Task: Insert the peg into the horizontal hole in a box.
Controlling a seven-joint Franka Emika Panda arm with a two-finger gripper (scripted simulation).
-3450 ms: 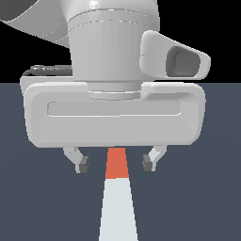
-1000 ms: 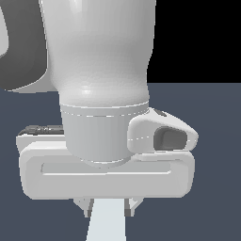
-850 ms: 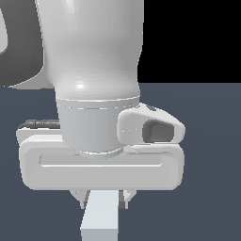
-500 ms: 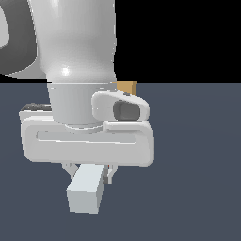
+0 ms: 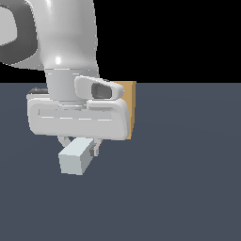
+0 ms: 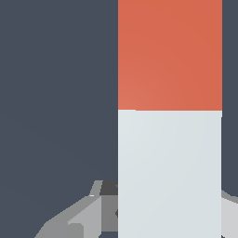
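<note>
gripper (image 5: pixel 81 147): jaws closed on the peg (image 5: pixel 75 157); pale end block sticks out below the hand, lower left of centre in the exterior view.
change: a second ago the peg ran straight down the frame under the hand; now it is off the floor and yawed, blunt white end toward the camera. Arm has shifted to the exterior view's left.
box (image 5: pixel 130 109): tan edge now exposed behind the hand, centre frame; earlier mostly hidden.
hole: not visible, probably on a face blocked by the hand.
wrist view: peg (image 6: pixel 169 139) fills a strip right of centre, orange-red section ahead of the white; no box there.
meaning: grasp and lift done; alignment with the hole under way.
</note>
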